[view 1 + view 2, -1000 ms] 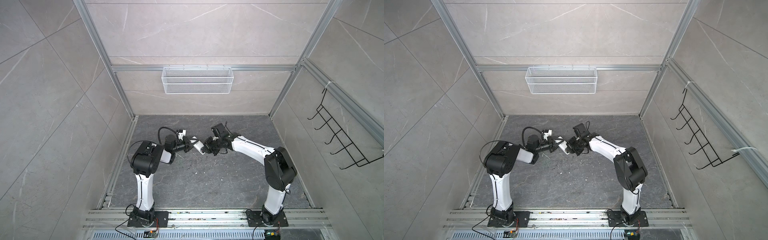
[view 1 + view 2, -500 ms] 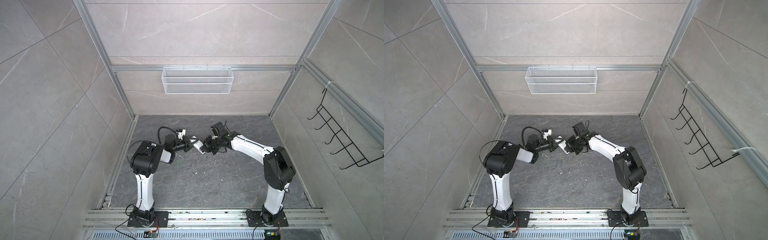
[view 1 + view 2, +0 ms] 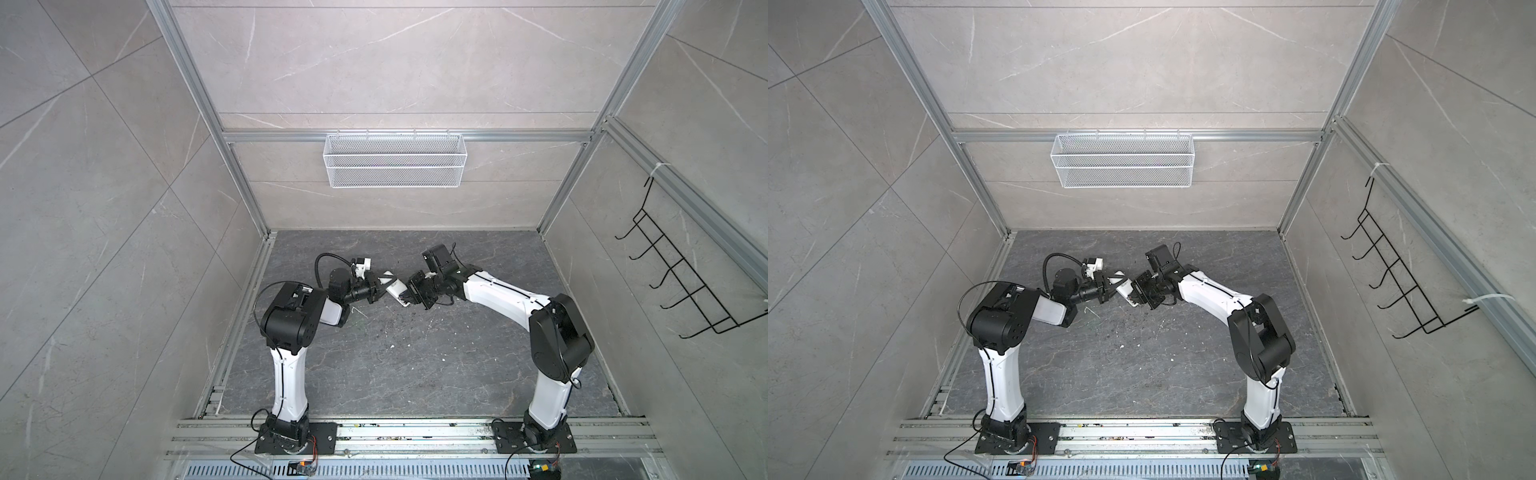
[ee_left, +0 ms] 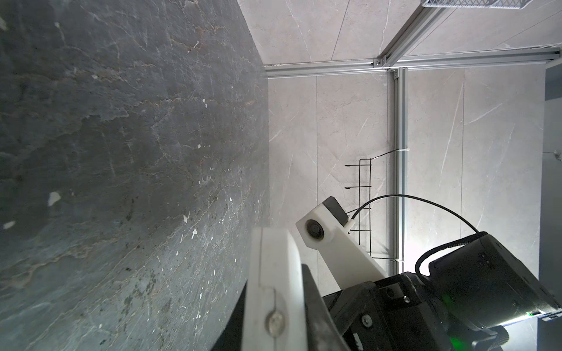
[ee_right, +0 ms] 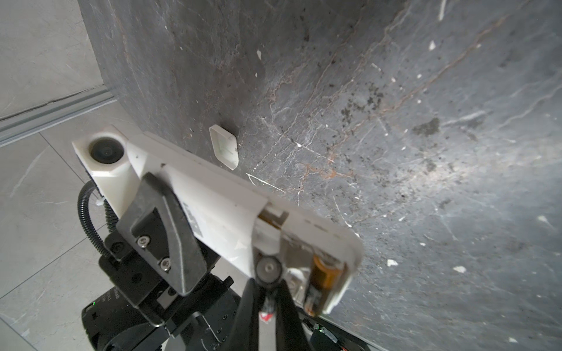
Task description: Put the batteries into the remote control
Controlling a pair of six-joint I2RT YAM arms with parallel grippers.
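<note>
Insertion judged under way: white oblong plastic remote control is held off the dark stone worktop in clamped jaws of left gripper; orange cylindrical battery lies in its open bay beside right gripper, jaws closed; firm seating is called for.

Centre: left gripper and right gripper meet at the remote control; no passage between them.
Lower centre: floor open, only white specks.
Upper centre: open floor to the back wall; wire basket hangs high.
Right edge: hook rack juts from the side wall, well apart from both grippers.
Floor near the remote control: small white cover lies flat.
</note>
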